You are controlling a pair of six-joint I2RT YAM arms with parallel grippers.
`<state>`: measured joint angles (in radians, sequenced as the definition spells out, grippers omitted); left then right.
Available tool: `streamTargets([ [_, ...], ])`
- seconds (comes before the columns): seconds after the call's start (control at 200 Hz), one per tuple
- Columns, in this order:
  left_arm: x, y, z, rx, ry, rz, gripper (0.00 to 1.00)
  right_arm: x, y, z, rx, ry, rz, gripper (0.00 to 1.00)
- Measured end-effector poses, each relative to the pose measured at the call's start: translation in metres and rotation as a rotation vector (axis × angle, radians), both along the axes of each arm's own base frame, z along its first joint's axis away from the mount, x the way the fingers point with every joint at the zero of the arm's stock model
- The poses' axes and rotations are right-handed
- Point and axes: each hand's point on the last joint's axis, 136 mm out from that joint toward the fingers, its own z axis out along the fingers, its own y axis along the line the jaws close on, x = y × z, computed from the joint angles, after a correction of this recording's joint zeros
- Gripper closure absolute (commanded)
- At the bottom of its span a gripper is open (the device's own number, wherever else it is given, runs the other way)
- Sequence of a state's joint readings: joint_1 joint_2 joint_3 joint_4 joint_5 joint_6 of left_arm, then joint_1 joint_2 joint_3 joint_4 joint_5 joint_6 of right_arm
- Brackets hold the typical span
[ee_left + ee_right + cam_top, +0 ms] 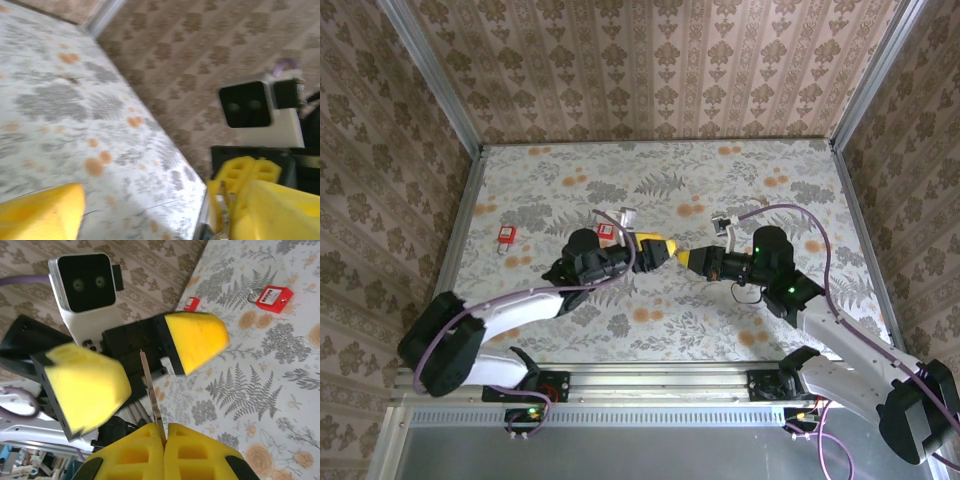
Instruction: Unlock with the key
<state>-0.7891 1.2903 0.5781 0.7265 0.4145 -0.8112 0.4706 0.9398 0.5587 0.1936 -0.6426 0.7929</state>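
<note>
My right gripper point(164, 432) is shut on a silver key point(151, 390), whose blade sticks out past the yellow fingertips. The blade points into the gap between the two yellow fingers point(85, 385) of my left gripper point(655, 248), which stands open and touches nothing. In the left wrist view the left gripper point(160, 215) is open, with the key point(221, 202) and the right gripper's fingers point(245, 172) showing between its two fingers, close by the right-hand one. Both grippers meet above the table's middle, the right gripper point(691, 258) facing the left. A red padlock point(605, 230) point(274, 299) lies on the table behind the left gripper.
A second red padlock point(504, 236) point(190, 303) lies further left on the flowered table point(720, 180). Patterned walls and metal rails point(460, 215) enclose the table. The back half and the right side have free room.
</note>
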Motion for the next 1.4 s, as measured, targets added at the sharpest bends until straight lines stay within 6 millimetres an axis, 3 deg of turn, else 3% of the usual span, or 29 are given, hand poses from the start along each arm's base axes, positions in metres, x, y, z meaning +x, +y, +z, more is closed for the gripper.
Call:
streamTargets([
  [0.06,0.008,0.017,0.000,0.048,0.019,0.074,0.00,0.000,-0.001,-0.002,-0.033,0.010,-0.002,1.00],
  [0.295,0.048,0.077,0.002,0.332,0.098,0.310,0.00,0.001,-0.009,-0.024,-0.182,0.079,-0.014,1.00],
  [0.4,0.065,0.106,-0.023,0.486,0.208,0.378,0.02,0.000,-0.012,-0.037,-0.234,0.122,-0.011,1.00],
  [0.525,0.075,0.132,-0.079,0.662,0.399,0.411,0.04,-0.001,-0.013,-0.048,-0.284,0.152,-0.008,1.00],
  [0.65,0.073,0.137,-0.127,0.783,0.555,0.380,0.12,-0.005,-0.013,-0.055,-0.317,0.172,-0.006,1.00],
  [0.785,0.084,0.139,-0.152,0.808,0.666,0.392,0.13,-0.007,-0.017,-0.061,-0.346,0.187,-0.016,1.00],
  [0.955,0.118,0.154,-0.156,0.772,0.831,0.530,0.14,-0.013,-0.022,-0.061,-0.351,0.175,-0.031,1.00],
  [1.07,0.136,0.147,-0.158,0.727,0.937,0.586,0.15,-0.018,-0.027,-0.062,-0.348,0.169,-0.041,1.00],
  [1.275,0.139,0.135,-0.179,0.707,1.151,0.639,0.17,-0.021,-0.031,-0.069,-0.352,0.178,-0.059,1.00],
  [1.4,0.142,0.135,-0.181,0.715,1.219,0.683,0.17,-0.024,-0.033,-0.070,-0.352,0.175,-0.063,1.00],
])
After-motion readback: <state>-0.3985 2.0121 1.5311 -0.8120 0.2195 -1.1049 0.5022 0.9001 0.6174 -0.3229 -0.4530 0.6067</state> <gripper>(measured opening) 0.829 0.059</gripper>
